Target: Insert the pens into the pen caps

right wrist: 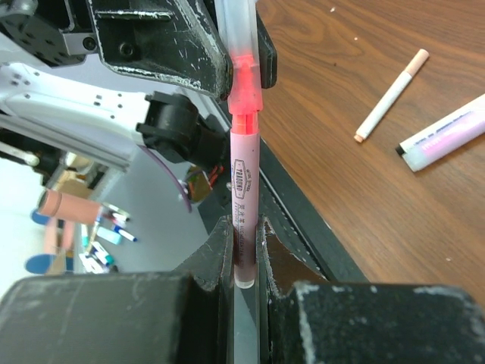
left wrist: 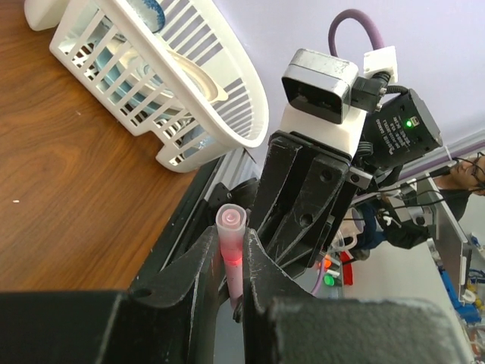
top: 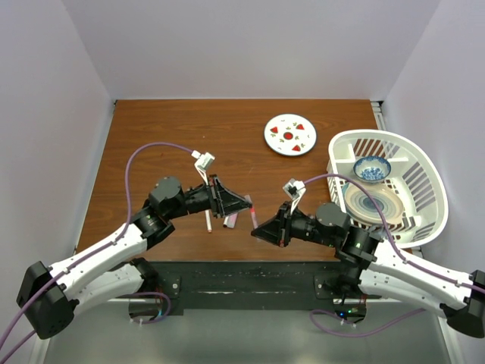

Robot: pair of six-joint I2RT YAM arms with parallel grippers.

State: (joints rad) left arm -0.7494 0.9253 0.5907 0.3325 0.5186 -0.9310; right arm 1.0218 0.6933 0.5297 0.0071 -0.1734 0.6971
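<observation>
Both arms angle inward, tips almost meeting. The left gripper [left wrist: 233, 241] pinches a translucent pale pink cap [left wrist: 231, 224]. The right gripper [right wrist: 244, 227] clamps a thick pink marker [right wrist: 244, 174], red tip inside that cap.

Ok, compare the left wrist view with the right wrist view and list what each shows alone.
Left wrist only: the white slatted plastic basket. Right wrist only: a thin white stick pen and a thick white-and-lilac marker lying loose. Both: the translucent pale pink cap pinched by the left gripper, red glowing inside it, the pink printed pen shut in the right gripper, and the brown wooden table.
</observation>
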